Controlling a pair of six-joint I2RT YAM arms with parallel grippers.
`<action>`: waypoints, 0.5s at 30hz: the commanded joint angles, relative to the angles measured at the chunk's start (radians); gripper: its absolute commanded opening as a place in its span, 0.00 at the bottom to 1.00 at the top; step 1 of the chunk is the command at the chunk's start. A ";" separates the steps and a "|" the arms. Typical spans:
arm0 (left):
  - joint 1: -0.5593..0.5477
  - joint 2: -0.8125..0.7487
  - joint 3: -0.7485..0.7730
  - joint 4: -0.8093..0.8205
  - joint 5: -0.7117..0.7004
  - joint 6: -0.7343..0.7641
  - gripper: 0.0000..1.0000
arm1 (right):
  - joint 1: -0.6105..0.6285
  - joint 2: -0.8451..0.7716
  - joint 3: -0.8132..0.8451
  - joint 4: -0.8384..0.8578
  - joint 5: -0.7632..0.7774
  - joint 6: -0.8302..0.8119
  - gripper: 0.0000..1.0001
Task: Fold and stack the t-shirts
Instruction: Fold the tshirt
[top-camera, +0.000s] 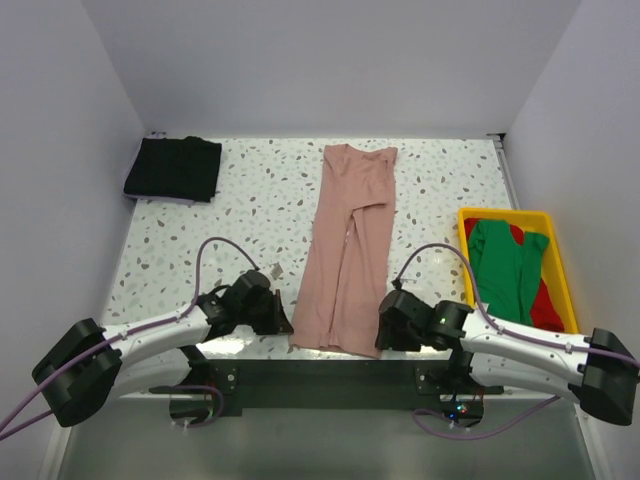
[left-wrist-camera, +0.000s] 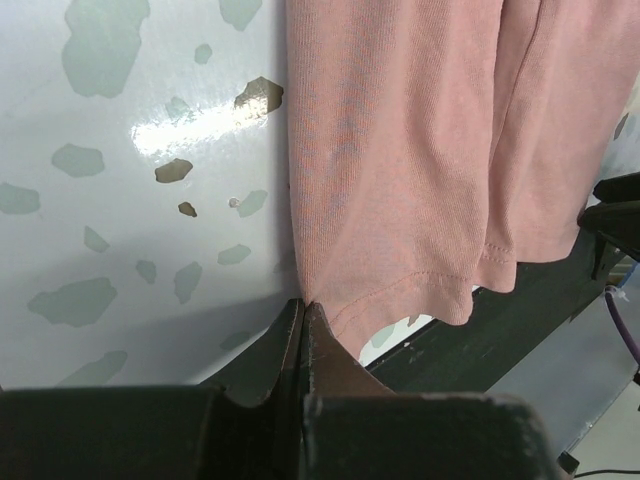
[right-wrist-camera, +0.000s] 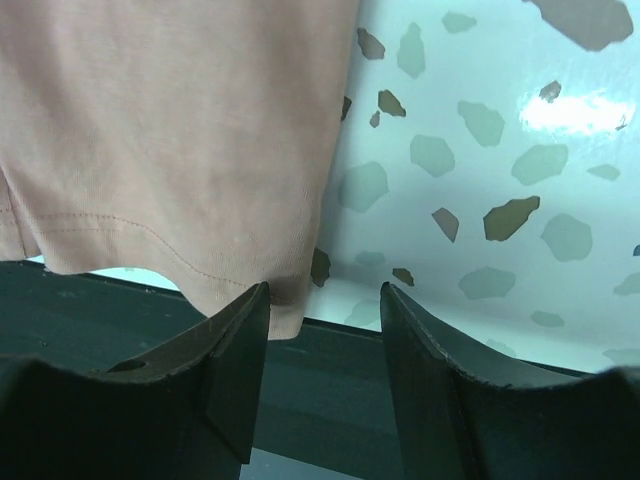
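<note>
No text, label, brand, number or sign can be read in any view. The dusty-pink t-shirt shows only plain cloth on the side that faces up. The black t-shirt and the yellow bin show no marking that can be read.

Shirts, four: pink shirt, centre to near edge; black shirt, far left corner; green shirt and red shirt, right edge. Bin, one. Arms, two: left arm, right arm.
</note>
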 joint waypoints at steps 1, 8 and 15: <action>-0.006 -0.011 -0.007 -0.009 0.005 -0.013 0.00 | 0.004 -0.015 -0.020 0.002 -0.020 0.075 0.52; -0.006 -0.010 -0.005 -0.008 0.007 -0.013 0.00 | 0.004 0.008 -0.037 0.082 -0.038 0.101 0.52; -0.006 -0.005 -0.007 -0.009 0.012 -0.014 0.00 | 0.001 0.016 -0.089 0.168 -0.049 0.141 0.49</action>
